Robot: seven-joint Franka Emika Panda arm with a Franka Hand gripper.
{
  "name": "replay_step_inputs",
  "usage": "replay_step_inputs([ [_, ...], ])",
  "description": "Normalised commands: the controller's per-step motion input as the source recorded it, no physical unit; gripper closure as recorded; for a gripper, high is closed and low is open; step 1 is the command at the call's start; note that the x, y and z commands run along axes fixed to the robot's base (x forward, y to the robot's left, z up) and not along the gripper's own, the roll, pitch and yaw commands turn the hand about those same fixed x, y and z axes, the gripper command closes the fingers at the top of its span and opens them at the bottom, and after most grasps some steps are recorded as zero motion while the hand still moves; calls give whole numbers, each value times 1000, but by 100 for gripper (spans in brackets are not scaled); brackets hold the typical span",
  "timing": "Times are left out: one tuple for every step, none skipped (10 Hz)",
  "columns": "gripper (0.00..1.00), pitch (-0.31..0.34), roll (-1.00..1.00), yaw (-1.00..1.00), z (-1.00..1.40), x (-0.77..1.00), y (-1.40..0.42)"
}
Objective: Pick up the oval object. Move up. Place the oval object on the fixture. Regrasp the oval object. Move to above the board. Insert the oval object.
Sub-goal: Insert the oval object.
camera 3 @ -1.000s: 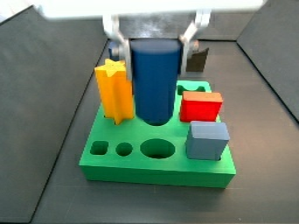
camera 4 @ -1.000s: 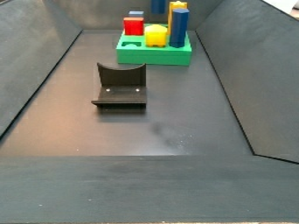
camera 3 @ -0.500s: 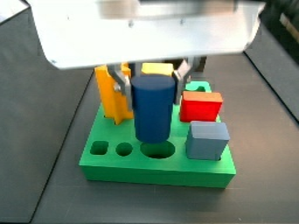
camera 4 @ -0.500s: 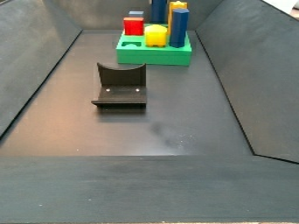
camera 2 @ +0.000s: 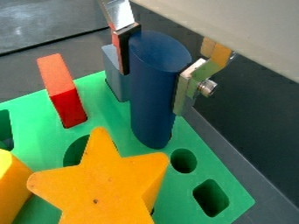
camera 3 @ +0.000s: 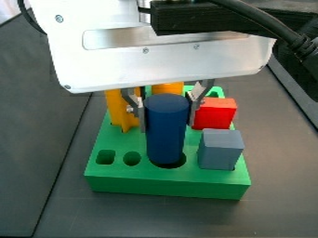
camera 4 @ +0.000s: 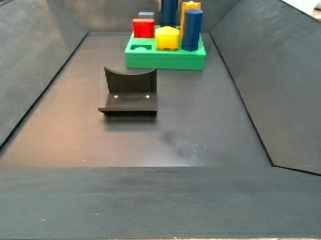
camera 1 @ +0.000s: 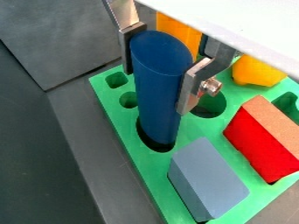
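With the gripper [camera 1: 163, 68] pinching the peg [camera 1: 158, 87], whose foot is just over the board's [camera 1: 140, 149] hole, I'd keep it upright and press straight down, releasing only once seated.

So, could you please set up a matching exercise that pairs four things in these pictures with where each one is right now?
Things:
1. dark navy oval peg
2. dark L-shaped fixture
3. red block
4. two-finger gripper

Places:
A. standing alone on the dark floor, apart from the bright green square board
B. closed around the peg's upper part, above the board
C. lower end just over a round hole of the board
D. on the board, behind the grey-blue cube in a side view

Pairs: 1-C, 2-A, 3-D, 4-B
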Motion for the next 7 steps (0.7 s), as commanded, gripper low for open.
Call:
replay_step_inputs([
  [100, -39, 6, 100, -191, 89, -117],
  [100, -49, 0, 154, -189, 103, -126],
  [100, -11, 0, 0, 0, -11, 0],
  [100, 0, 0, 134, -171, 0, 0],
  [100, 0, 0, 289, -229, 151, -154],
  [100, -9, 13, 291, -263, 51, -243],
  [100, 0, 0, 60, 0, 0, -9],
])
